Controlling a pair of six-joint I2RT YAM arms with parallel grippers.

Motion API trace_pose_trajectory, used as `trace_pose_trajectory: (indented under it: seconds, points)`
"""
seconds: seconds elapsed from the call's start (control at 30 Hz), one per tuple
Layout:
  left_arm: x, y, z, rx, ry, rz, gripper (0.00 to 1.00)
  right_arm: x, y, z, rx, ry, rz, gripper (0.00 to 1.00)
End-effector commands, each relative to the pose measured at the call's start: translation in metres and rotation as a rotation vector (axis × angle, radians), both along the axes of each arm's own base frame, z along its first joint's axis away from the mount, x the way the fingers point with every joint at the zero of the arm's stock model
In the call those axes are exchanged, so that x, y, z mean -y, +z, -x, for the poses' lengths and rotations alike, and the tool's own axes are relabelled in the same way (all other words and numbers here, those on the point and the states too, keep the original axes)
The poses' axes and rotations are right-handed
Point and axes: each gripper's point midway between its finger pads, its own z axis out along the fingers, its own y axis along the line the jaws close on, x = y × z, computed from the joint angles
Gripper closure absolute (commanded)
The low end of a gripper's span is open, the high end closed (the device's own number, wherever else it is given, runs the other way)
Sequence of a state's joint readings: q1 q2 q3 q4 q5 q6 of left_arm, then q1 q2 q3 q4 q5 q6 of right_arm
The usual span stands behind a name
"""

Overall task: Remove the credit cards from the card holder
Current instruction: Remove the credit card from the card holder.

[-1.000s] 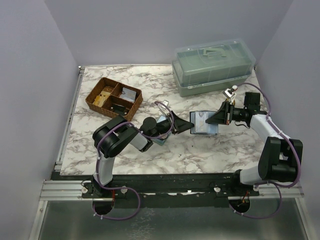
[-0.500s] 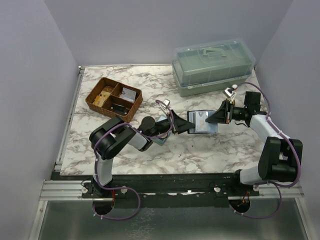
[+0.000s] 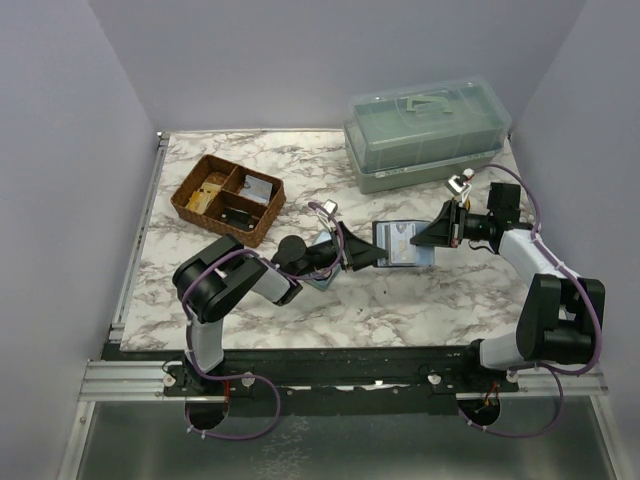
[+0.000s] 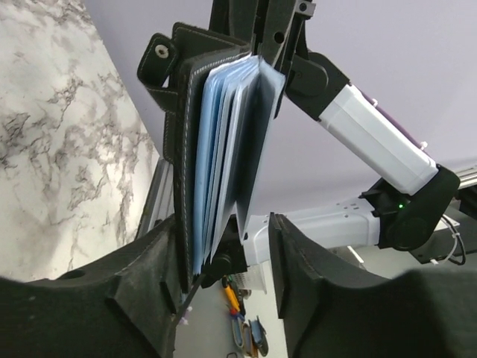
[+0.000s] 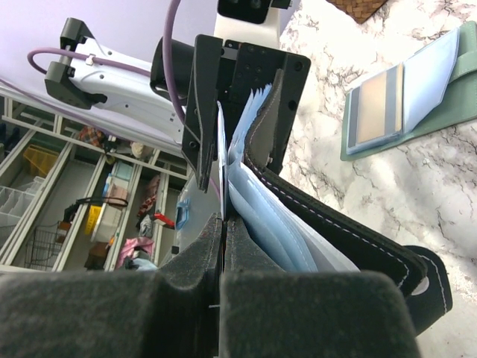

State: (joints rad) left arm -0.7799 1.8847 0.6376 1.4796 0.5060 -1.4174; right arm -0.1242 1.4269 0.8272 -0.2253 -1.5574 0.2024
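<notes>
Above the white marbled bench (image 3: 420, 300), the right claw (image 3: 428, 241) pinches an edge of the small black bifold card holder (image 3: 403, 243) aloft while the left claw (image 3: 381, 251), spread, straddles its thin pale blue-grey credit cards (image 4: 223, 149), seemingly ready to close on one and pull.

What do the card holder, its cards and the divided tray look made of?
The card holder looks like matte black leather or faux leather, with pale edge stitching and a snap tab. The cards are thin, smooth and pale blue, probably plastic, and slightly flexed. The tray looks like brown woven wicker, though the weave is too small to confirm.
</notes>
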Motion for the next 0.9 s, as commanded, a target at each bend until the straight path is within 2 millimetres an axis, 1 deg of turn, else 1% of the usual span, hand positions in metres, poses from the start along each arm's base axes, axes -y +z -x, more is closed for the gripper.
trace_pose_trajectory:
  seconds: [0.0, 0.1, 0.2, 0.3, 0.47, 0.57, 0.67, 0.77, 0.8, 0.87]
  points:
    - [-0.003, 0.04, 0.002, 0.12, -0.016, 0.14, 0.51, 0.002, 0.031, 0.03, 0.049, 0.155, -0.154, 1.0]
    - [-0.003, 0.039, 0.0, 0.114, -0.007, 0.14, 0.53, 0.002, 0.031, 0.031, 0.048, 0.156, -0.156, 1.0]
    - [-0.002, 0.037, -0.002, 0.099, -0.003, 0.14, 0.6, 0.002, 0.032, 0.031, 0.049, 0.159, -0.159, 1.0]
    - [-0.002, 0.037, -0.003, 0.095, -0.004, 0.141, 0.61, 0.002, 0.033, 0.032, 0.05, 0.164, -0.163, 1.0]
    - [-0.003, 0.035, -0.006, 0.082, 0.004, 0.141, 0.67, 0.003, 0.039, 0.035, 0.069, 0.177, -0.197, 1.0]
    - [-0.002, 0.036, -0.007, 0.082, 0.002, 0.143, 0.72, 0.003, 0.043, 0.034, 0.07, 0.171, -0.214, 1.0]
    - [0.0, 0.038, -0.007, 0.085, -0.008, 0.148, 0.78, 0.002, 0.04, 0.032, 0.068, 0.164, -0.204, 1.0]
    - [0.002, 0.042, -0.007, 0.099, -0.018, 0.156, 0.81, -0.002, 0.036, 0.032, 0.066, 0.162, -0.179, 1.0]
    - [0.002, 0.043, -0.007, 0.102, -0.021, 0.157, 0.86, -0.003, 0.035, 0.032, 0.068, 0.163, -0.168, 1.0]
    - [0.003, 0.044, -0.007, 0.107, -0.022, 0.159, 1.0, -0.003, 0.032, 0.032, 0.065, 0.164, -0.149, 1.0]
